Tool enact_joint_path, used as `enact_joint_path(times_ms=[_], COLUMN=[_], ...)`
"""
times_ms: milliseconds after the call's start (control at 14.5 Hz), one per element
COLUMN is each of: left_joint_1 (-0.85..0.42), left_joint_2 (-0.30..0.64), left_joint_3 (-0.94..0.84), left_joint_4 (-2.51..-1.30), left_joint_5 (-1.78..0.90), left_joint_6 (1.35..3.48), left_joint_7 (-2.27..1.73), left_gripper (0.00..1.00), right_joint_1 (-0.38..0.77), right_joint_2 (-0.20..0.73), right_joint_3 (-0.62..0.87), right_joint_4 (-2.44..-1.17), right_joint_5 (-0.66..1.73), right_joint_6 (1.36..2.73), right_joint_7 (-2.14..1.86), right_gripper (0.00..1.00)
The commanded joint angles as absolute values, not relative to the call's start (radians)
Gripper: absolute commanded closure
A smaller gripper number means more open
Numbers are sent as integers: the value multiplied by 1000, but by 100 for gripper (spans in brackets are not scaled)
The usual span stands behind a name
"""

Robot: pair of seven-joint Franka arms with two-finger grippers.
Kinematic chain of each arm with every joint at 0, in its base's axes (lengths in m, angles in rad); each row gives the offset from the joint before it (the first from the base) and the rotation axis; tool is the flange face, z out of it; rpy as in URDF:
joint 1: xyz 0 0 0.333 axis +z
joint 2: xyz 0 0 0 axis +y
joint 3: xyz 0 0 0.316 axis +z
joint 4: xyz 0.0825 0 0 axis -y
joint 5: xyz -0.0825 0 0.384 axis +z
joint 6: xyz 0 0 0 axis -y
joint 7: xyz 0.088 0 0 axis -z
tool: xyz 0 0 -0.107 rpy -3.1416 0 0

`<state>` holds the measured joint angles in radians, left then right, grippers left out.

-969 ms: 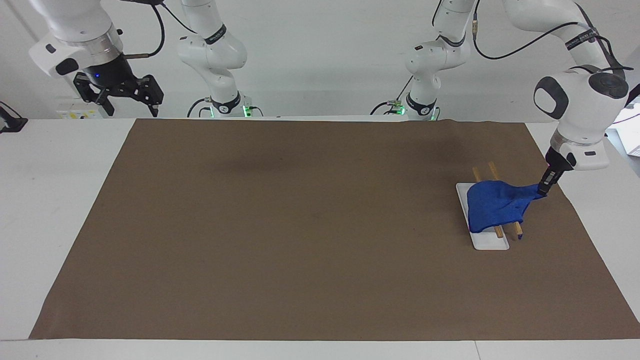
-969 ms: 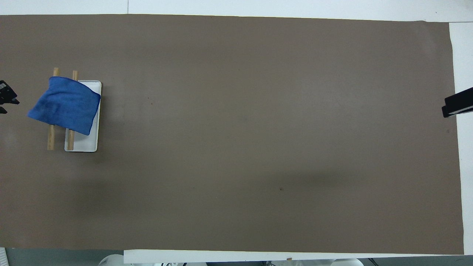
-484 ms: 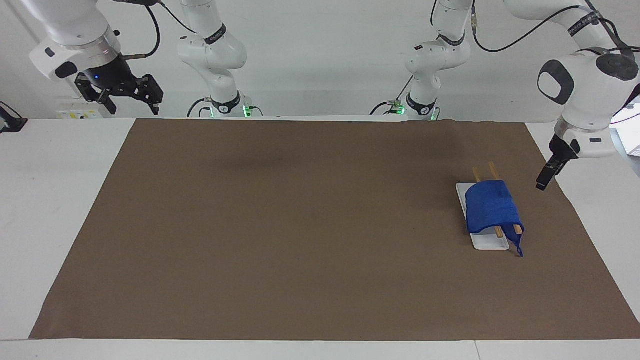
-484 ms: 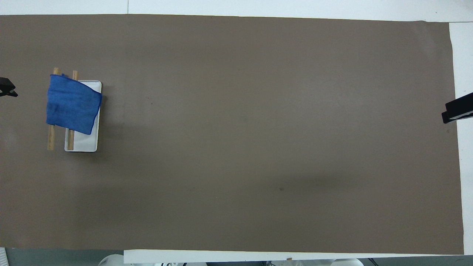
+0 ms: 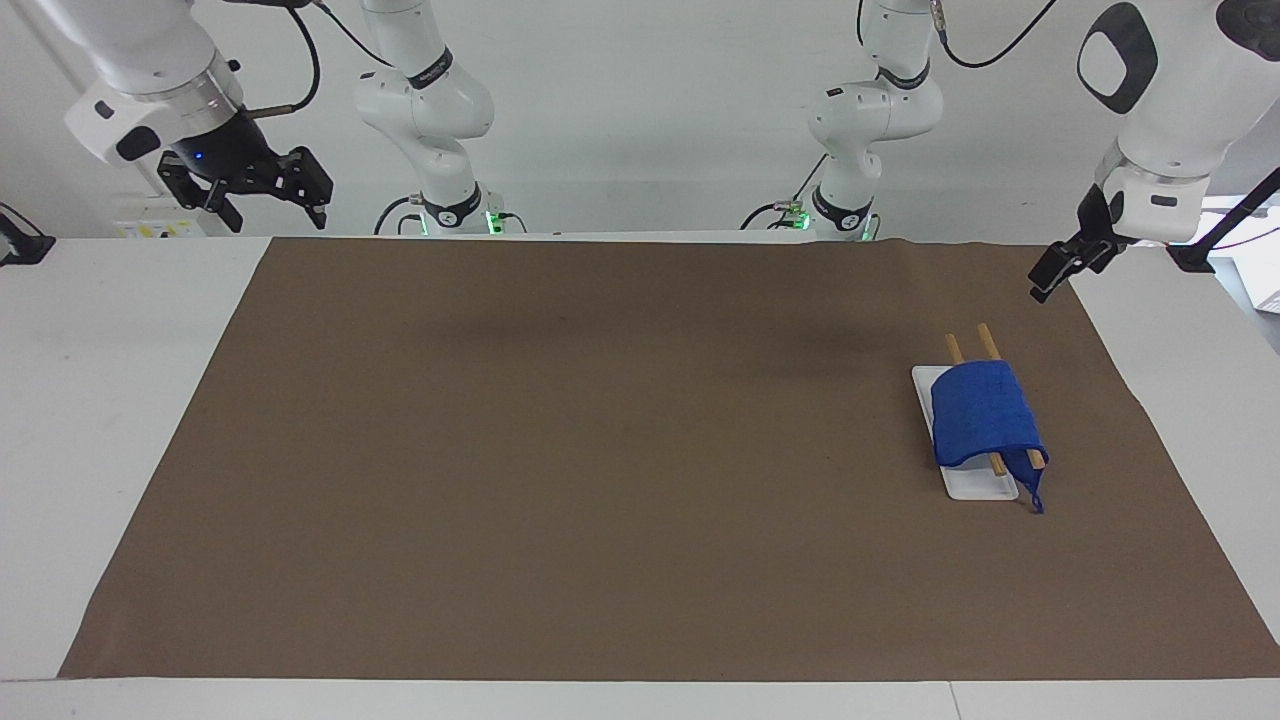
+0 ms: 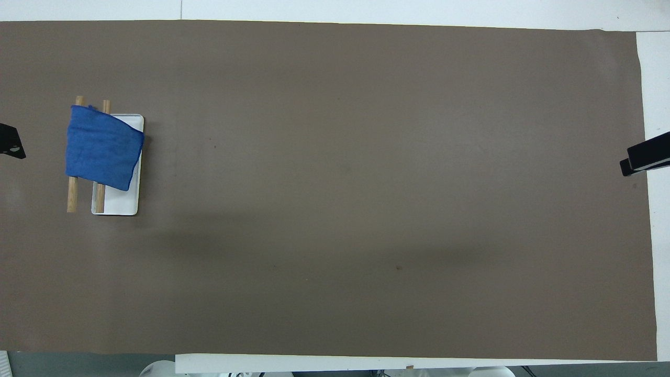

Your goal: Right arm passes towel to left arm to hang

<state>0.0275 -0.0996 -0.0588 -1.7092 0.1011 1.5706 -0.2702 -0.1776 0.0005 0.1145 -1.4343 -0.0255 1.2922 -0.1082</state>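
Both arms were white with dark joints; the right arm (image 5: pixel 150 75) had a silver collar, a blue light and black cables.

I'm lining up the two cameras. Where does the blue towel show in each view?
Facing view: the towel hangs over two wooden rods at the left arm's end of the table, its loop dangling down.
Overhead view: the towel lies at the opposite edge of the picture, draped over the same rods.
Shared landmark: the white tray under the rods.
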Motion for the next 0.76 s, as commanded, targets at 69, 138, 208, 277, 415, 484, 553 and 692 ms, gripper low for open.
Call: enact_joint_path(times_ms=[69,138,208,277,415,484,553,692], left_joint_1=[11,5,3,3,2,2,0,2], left_joint_2=[-49,-29,-23,3,44,55,57,57], left_joint_3=[-46,-46,-48,-51,-51,-51,-54,-60], left_joint_4=[-1573,-1540,-1514,-1481,-1401,-1387,-1387,-1390], left_joint_5=[8,17,20,28,28,28,26,28], left_joint_6=[1477,1467,1453,1412,1335,1321,1321,1319], left_joint_7=[-128,-105,-91,-68,9,26,28,31], left_gripper=[0,0,0,0,0,0,0,0], right_joint_1=[-192,-192,-193,-193,-202,-212,-213,-213], right_joint_2=[-28,-31,-41,-44,-63,-80,-81,-81], right_joint_3=[115,115,115,115,114,114,114,114], right_joint_4=[-1480,-1495,-1512,-1519,-1561,-1592,-1597,-1595], right_joint_5=[-9,-9,-9,-9,-12,-11,-12,-12], right_joint_6=[1292,1299,1319,1331,1354,1377,1382,1379], right_joint_7=[-138,-140,-140,-140,-138,-140,-140,-140], right_gripper=[0,0,0,0,0,0,0,0])
